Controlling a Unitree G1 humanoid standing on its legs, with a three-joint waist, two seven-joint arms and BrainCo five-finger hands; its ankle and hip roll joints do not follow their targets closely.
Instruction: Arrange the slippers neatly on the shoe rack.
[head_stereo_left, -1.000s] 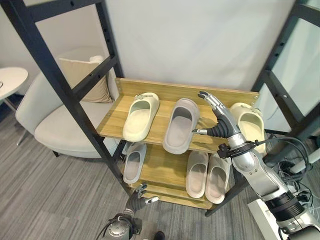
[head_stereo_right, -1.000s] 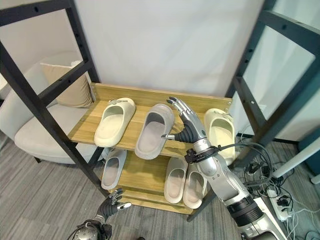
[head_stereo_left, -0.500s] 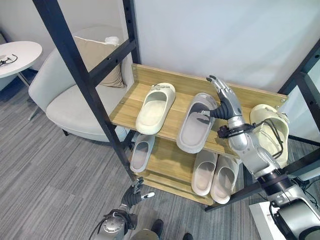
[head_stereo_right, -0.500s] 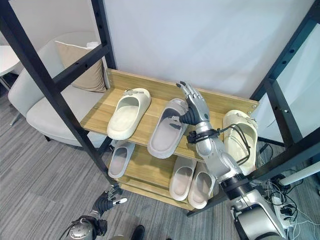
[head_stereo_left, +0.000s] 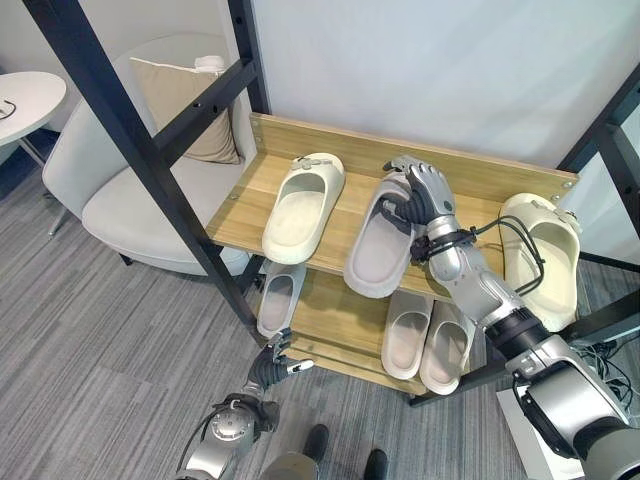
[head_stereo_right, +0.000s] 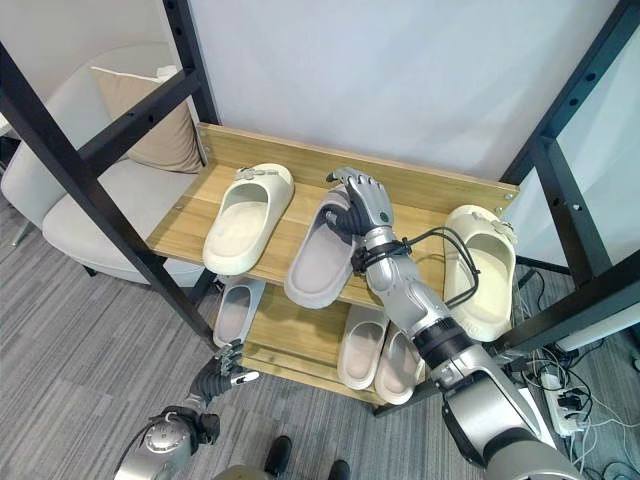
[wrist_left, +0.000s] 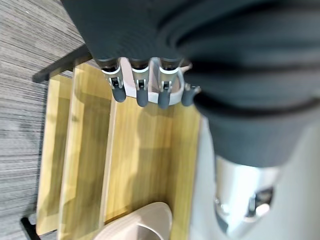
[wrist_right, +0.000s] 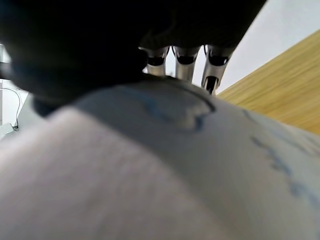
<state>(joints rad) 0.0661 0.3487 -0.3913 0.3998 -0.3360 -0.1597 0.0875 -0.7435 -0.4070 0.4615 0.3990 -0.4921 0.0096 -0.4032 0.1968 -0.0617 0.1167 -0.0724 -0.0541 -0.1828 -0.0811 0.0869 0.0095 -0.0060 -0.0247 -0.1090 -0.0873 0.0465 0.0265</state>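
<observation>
On the wooden shoe rack (head_stereo_left: 238, 228), the top shelf carries a cream slipper (head_stereo_left: 300, 205), a grey-beige slipper (head_stereo_left: 378, 250) beside it and another cream slipper (head_stereo_left: 540, 258) at the right end. My right hand (head_stereo_left: 417, 196) lies over the grey-beige slipper's strap, fingers curled across it and thumb at its opening. In the right wrist view that slipper (wrist_right: 150, 165) sits right under the palm. The lower shelf holds a grey slipper (head_stereo_left: 274, 302) and a beige pair (head_stereo_left: 428, 340). My left hand (head_stereo_left: 270, 368) hangs low in front of the rack, open and holding nothing.
A black metal frame post (head_stereo_left: 150, 170) crosses in front of the rack's left end, and another stands at the right (head_stereo_left: 600, 140). A white armchair (head_stereo_left: 120, 200) with a beige cushion (head_stereo_left: 185, 100) stands left of the rack. A round white table (head_stereo_left: 25, 95) is at the far left.
The camera has shifted. My right hand has gone from beside the grey-beige slipper onto its strap and curled its fingers over it. The left hand stays low.
</observation>
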